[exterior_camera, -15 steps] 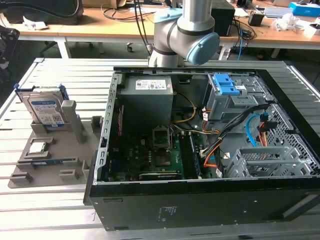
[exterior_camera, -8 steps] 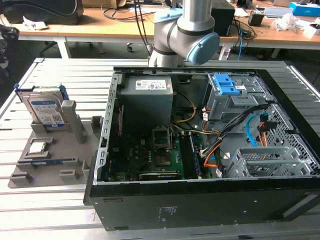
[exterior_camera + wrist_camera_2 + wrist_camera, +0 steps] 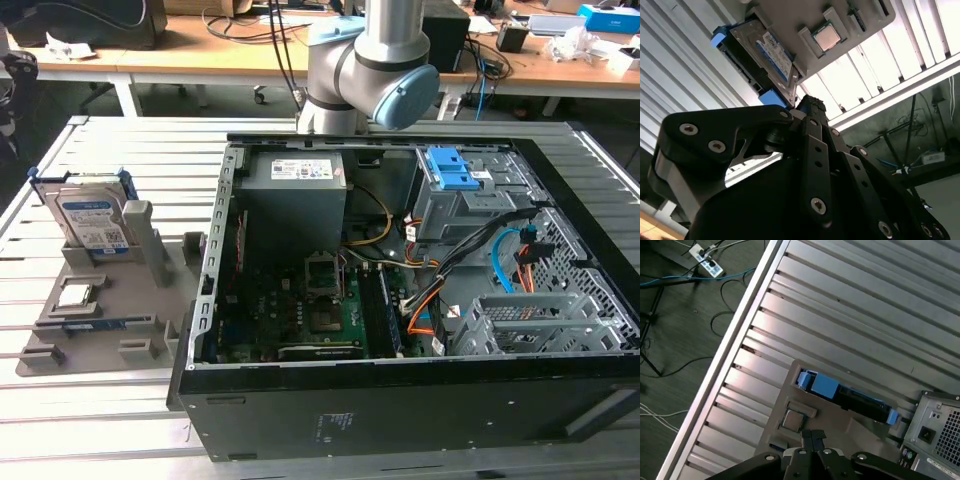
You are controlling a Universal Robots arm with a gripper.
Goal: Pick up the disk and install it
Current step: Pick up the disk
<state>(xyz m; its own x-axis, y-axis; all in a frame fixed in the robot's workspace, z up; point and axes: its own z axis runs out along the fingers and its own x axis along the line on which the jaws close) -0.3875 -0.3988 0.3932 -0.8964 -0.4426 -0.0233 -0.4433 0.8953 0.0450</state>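
Disk point(image 3: 92, 218) parked upright in grey holder point(image 3: 130, 290), out ahead of the gripper point(image 3: 813, 436)
Gripper's pinched closed on nothing and not touching it, and 1 square chip point(image 3: 791, 421) lies closer to the tips.

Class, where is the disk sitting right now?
On the exterior view's left, the disk leans in the grey tray, near the square chip, outside the computer case.

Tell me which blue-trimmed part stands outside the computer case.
The disk, standing in the grey holder beside the case; the blue latch sits inside, atop the drive bay.
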